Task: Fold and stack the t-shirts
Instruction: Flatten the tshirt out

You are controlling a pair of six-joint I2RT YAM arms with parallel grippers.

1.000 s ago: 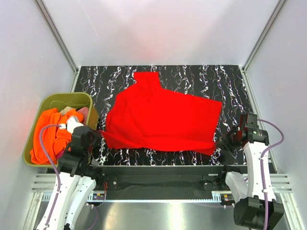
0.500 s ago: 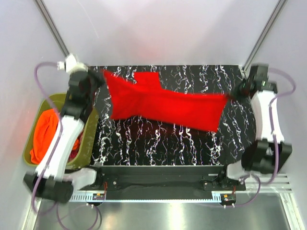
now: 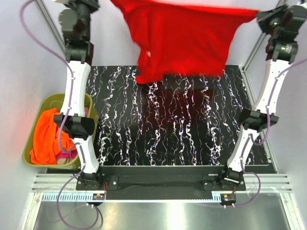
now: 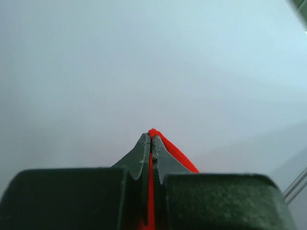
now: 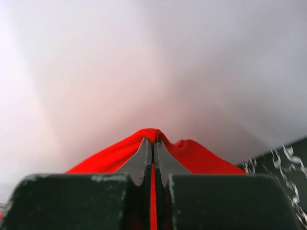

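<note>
Shirt first: the red shirt (image 3: 187, 38) is up in the air at the far end, stretched wide between your two arms and hanging clear of the counter (image 3: 168, 124). Its top edge runs nearly level from left to right. The lower left corner droops lowest and, in the top view, overlaps the counter's far edge. A small white label (image 3: 147, 52) shows on the left part of the cloth.

Your left arm (image 3: 76, 81) reaches up at far left, and the left jaws are closed on the shirt's left end. In the left wrist view a thin strip of the red shirt (image 4: 175, 153) is pinched between them and peeks past the tips. Your right arm (image 3: 273, 81) is raised at far right, the right jaws likewise clamped on the shirt's right end. In the right wrist view the red shirt (image 5: 120, 153) spills out on both sides of the tips.

At near left, beside the counter, sits the tub (image 3: 57, 99). An orange shirt (image 3: 45, 134) fills most of it, with a bit of magenta cloth (image 3: 64, 153) and beige cloth (image 3: 60, 162) at its near end.
</note>
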